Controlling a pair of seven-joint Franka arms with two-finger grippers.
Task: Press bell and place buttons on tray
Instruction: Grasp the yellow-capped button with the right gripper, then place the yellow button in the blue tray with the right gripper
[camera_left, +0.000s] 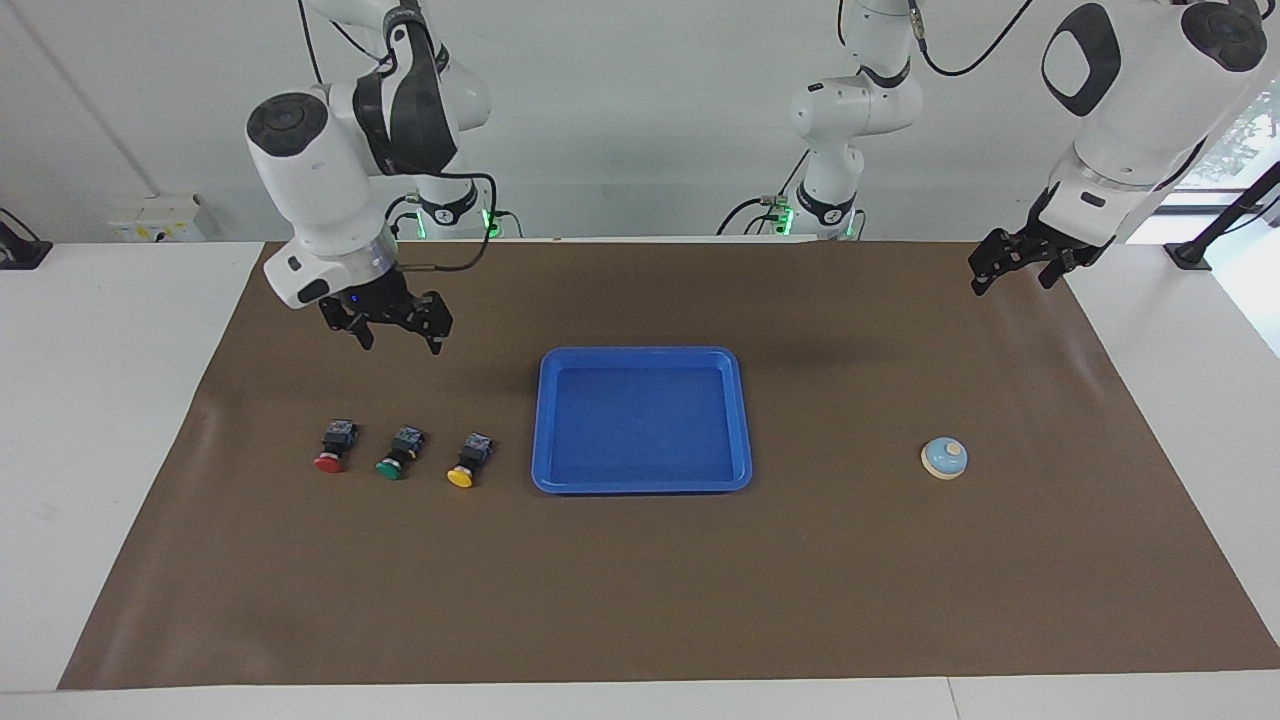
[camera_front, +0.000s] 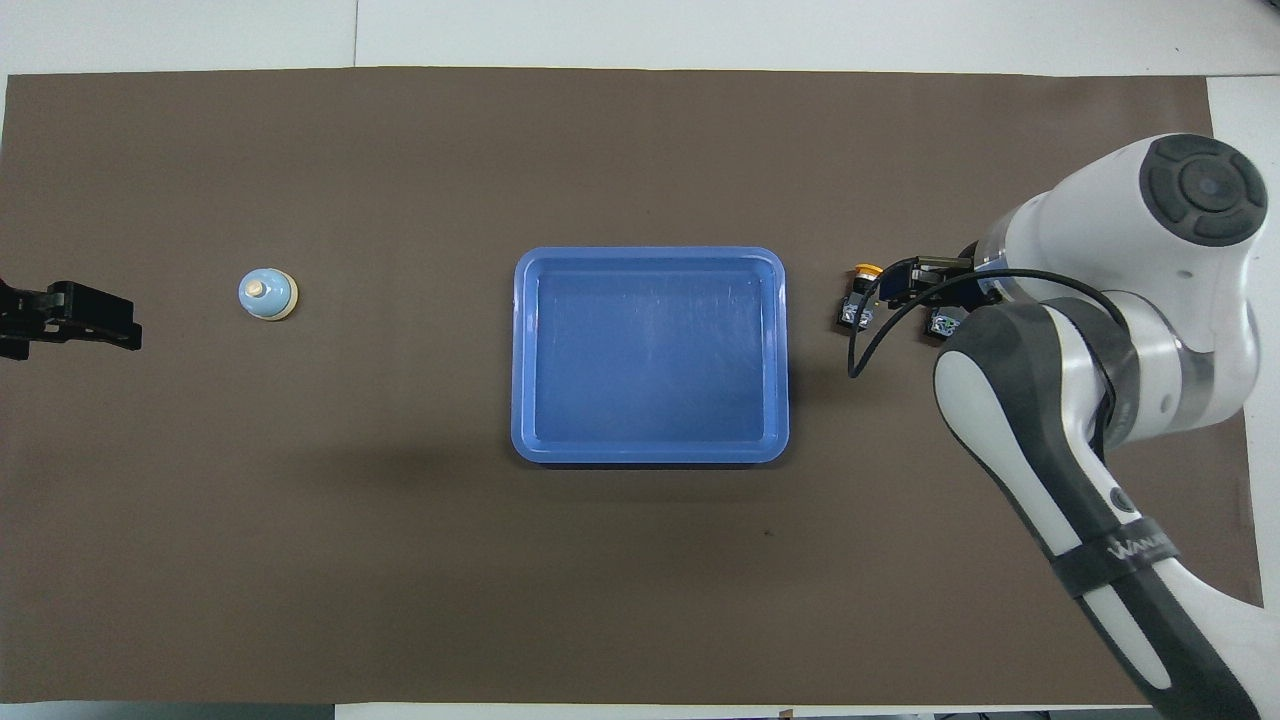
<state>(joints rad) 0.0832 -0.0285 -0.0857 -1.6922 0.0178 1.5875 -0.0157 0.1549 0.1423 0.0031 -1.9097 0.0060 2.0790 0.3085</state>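
Roughly at the middle of the brown mat (camera_left: 640, 600) lies the blue tray (camera_left: 641, 482), nothing in it, with bare mat on all four sides. Toward the right arm's end of the table the three buttons lie in a row, each tipped over with its cap pointing away from the robots: the red button (camera_left: 333, 447) nearest the mat's edge, the green button (camera_left: 400, 452) beside it, and the yellow button (camera_left: 470, 460) just beside the tray's short rim without touching it. Small gaps separate the three. The bell (camera_left: 944, 458) stands alone toward the left arm's end, well apart from the tray, with open mat all round.

The right gripper (camera_left: 400, 335) hangs in the air over the mat near the buttons, its fingers spread and holding nothing. In the overhead view this arm's wrist covers the red and green buttons; only the yellow one shows clear.

The left gripper (camera_left: 1015, 272) hangs near the middle of the mat's short edge at its own end, fingers apart and empty; the overhead view cuts it off at the frame's edge.
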